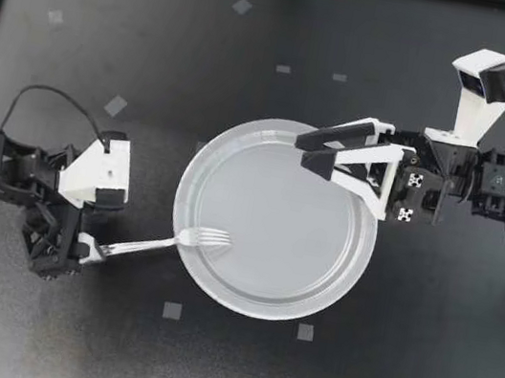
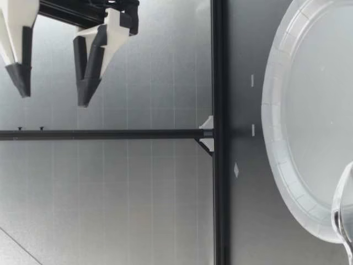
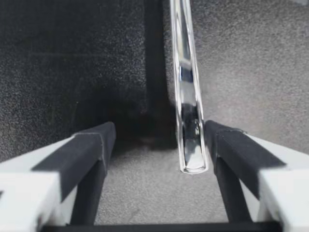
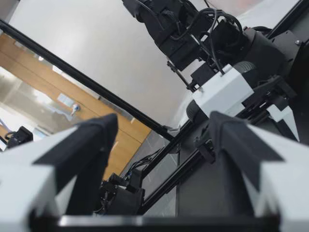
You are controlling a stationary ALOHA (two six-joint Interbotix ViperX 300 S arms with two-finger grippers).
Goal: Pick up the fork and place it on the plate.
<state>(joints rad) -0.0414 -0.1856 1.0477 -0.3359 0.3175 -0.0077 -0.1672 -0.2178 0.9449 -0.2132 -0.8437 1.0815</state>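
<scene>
Silver metal fork [image 1: 176,239] lies with its neck on the rim of the round white paper plate [image 1: 191,179] and its tines inside the rim, on the side of the plate toward the left edge of the dark grey bench [image 1: 161,38]. Its handle runs out over bare bench toward that edge. The plate sits about the middle of the bench.

My left gripper [image 1: 90,247] is low at the handle's end, between the plate and the left edge. In the left wrist view the handle lies between its black-padded fingers [image 3: 227,150], which are spread wide. The handle is just beside one finger, and I cannot tell whether it touches. The other finger stands clear, with bare bench between it and the handle, so the fork is not clamped.

My right gripper [image 1: 309,150] comes in from the right edge and hovers over the plate's rim on the side toward the far edge. Its fingers are spread apart with nothing between them, and the right wrist view shows the same.

In the low view a raised gripper [image 2: 52,88] hangs well above the bench, fingers apart.

Small grey tape squares [image 1: 172,310] dot the bench around the plate
</scene>
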